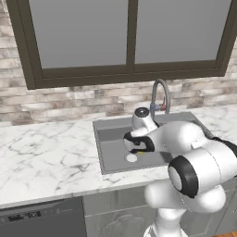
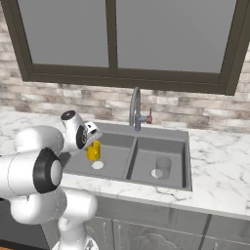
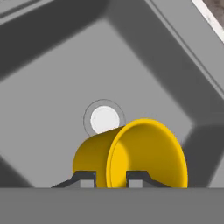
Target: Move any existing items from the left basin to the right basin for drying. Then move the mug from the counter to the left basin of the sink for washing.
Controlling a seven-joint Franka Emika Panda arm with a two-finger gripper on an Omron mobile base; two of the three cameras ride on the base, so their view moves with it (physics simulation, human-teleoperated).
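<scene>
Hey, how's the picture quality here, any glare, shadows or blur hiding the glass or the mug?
Right base view: the tumbler is faint, grey on the grey right basin, but sharp. Hand view: soft dark shadows band the left basin; the mug is crisp between the fingertips. Left base view: the arm hides most of the mug.

Place: a home kitchen
Bench: white marble (image 1: pixel 41 152)
Sink: dark two-basin (image 2: pixel 161 185), arched tap (image 2: pixel 135 105)
Wall: brick (image 1: pixel 69 104), window (image 1: pixel 125 37)
Below: cabinets (image 2: pixel 161 229)
</scene>
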